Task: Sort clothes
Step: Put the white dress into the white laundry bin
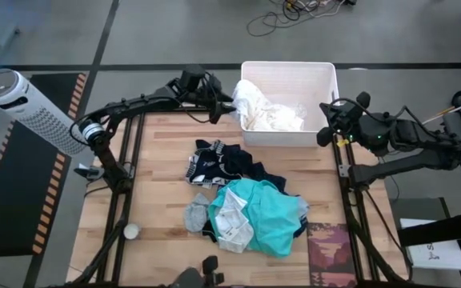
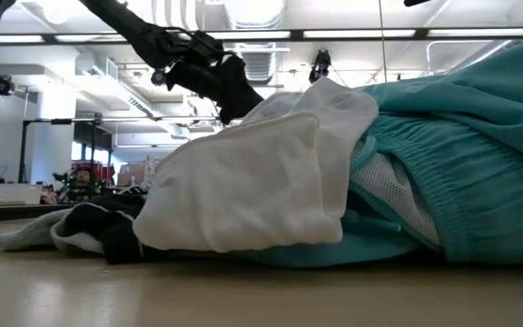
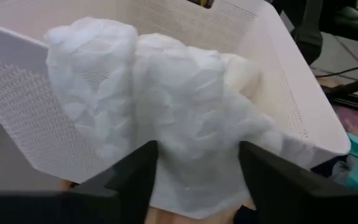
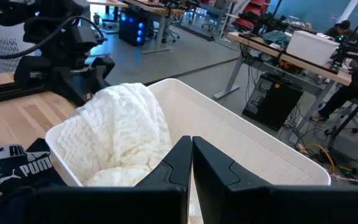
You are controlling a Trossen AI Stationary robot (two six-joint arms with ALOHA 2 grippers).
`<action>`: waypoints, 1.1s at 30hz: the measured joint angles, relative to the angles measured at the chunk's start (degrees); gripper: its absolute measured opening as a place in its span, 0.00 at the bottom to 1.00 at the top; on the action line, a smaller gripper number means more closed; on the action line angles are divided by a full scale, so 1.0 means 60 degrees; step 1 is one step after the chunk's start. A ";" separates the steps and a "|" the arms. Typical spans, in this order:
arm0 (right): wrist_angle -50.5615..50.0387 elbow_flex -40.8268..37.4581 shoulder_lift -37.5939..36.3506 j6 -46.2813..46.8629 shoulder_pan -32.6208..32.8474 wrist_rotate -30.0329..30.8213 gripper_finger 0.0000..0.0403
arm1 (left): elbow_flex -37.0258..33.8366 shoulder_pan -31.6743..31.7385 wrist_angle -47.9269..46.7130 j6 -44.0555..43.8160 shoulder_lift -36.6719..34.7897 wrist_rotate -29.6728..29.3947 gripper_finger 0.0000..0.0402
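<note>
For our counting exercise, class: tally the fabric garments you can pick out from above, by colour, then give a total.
Large white knitted fabric garment, in the white plastic basket: 1
Teal fabric garment: 1
Navy fabric garment with white print: 1
Grey fabric garment: 1
White garment with grey print: 1
Total: 5

Overhead, table-level, two wrist cameras (sharing basket point(image 1: 323, 74)).

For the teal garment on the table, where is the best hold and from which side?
Probably the teal garment is best pinched from straight above at its raised, bunched ridge. It lies crumpled on the table atop other clothes, so the flat edges offer little, and a grey-white piece overlaps its left edge.
</note>
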 joint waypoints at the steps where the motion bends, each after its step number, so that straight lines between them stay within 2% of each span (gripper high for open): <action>1: 0.0000 -0.0003 0.0004 0.0000 0.0000 0.0000 0.00 | 0.0000 -0.0045 -0.0055 0.0093 0.0000 -0.0005 0.42; 5: 0.0000 -0.0004 0.0004 0.0000 0.0000 0.0001 0.00 | 0.0003 -0.0182 -0.0119 0.0191 -0.0013 0.0008 0.12; 7: 0.0000 -0.0004 0.0004 0.0000 0.0000 0.0004 0.00 | 0.0148 -0.0165 -0.0173 0.0166 -0.0022 0.0005 0.03; 15: 0.0000 -0.0004 0.0004 -0.0070 0.0000 0.0000 0.00 | 0.1691 -0.0185 -0.0502 0.0198 -0.0091 0.0005 0.01; 20: 0.0004 -0.0004 0.0004 -0.0198 0.0000 0.0015 0.00 | 0.2830 -0.0351 -0.0449 0.0271 0.0271 0.0005 0.00; 28: 0.0007 -0.0004 0.0004 -0.0188 0.0000 0.0015 0.00 | 0.5039 -0.0868 -0.0856 0.0268 0.1930 0.0043 0.00; 33: 0.0010 -0.0004 0.0004 -0.0152 0.0000 0.0015 0.00 | 0.7175 -0.1085 -0.2460 0.0268 0.3446 0.0033 0.00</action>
